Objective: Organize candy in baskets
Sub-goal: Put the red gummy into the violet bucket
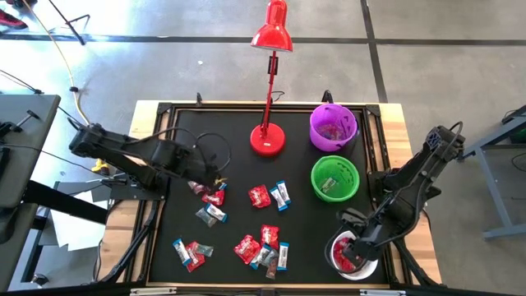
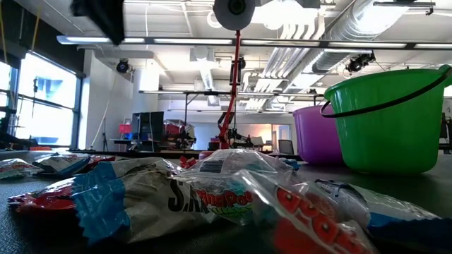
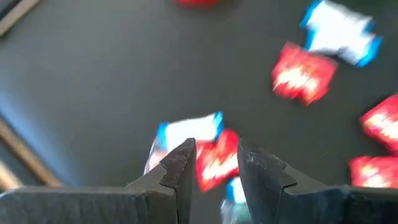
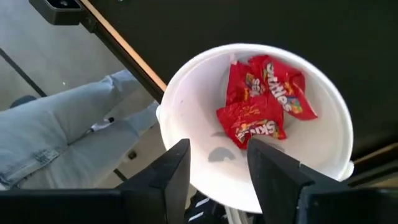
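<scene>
Wrapped candy lies scattered on the black mat [image 1: 238, 168]; several red and blue-and-white pieces are near the front [image 1: 261, 247] and in the middle [image 1: 269, 196]. My left gripper [image 3: 214, 146] hangs open above a red candy [image 3: 217, 165] and a blue-and-white one [image 3: 186, 132], at the mat's left [image 1: 201, 187]. My right gripper [image 4: 217, 146] stands open over the white basket [image 4: 186, 99], which holds red candies [image 4: 261, 99], at the front right [image 1: 352, 247]. The purple basket [image 1: 333, 127] and the green basket [image 1: 334, 178] stand at the right.
A red desk lamp stands on its round base [image 1: 267, 140] at the mat's far middle, its shade [image 1: 273, 33] reaching beyond the table. In the right wrist view a person's leg in jeans [image 4: 62, 143] shows beside the table's edge. Bare mat lies at the far left.
</scene>
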